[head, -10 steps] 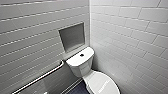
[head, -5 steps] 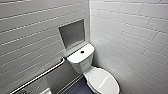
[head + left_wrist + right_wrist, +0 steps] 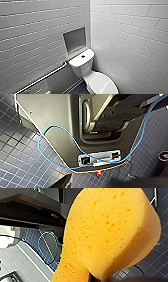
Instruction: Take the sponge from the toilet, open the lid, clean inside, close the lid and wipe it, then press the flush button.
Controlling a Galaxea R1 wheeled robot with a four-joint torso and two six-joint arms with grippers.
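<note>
The white tiled walls (image 3: 130, 37) meet in a corner ahead of you. Against the picture from a second ago, the whole head view has slid very slightly, walls and fixtures together. That is your camera moving, not the things.

The toilet (image 3: 82, 66) stands in that corner with its tank against the wall, just as it did then. Its lid (image 3: 101, 83) is down over the bowl.

A recessed niche (image 3: 74, 40) sits in the wall just above the tank. A metal grab rail (image 3: 42, 77) runs along the same wall beside the toilet.

The head view gives you the room. The wrist views look down on the dark blue tiled floor (image 3: 20, 156) instead. In the left wrist view you also have the robot's grey base (image 3: 55, 111) with a thin blue cable (image 3: 50, 129) looping across it. You cannot tell from it whether the left hand is apart or together.

The right wrist view gives you the sponge (image 3: 107, 230). It is orange and pitted, very close to the lens and held off the floor. The right hand (image 3: 97, 278) is clamped on its narrow end.

The flush button (image 3: 82, 56) is a small dark dot in the middle of the tank top.
</note>
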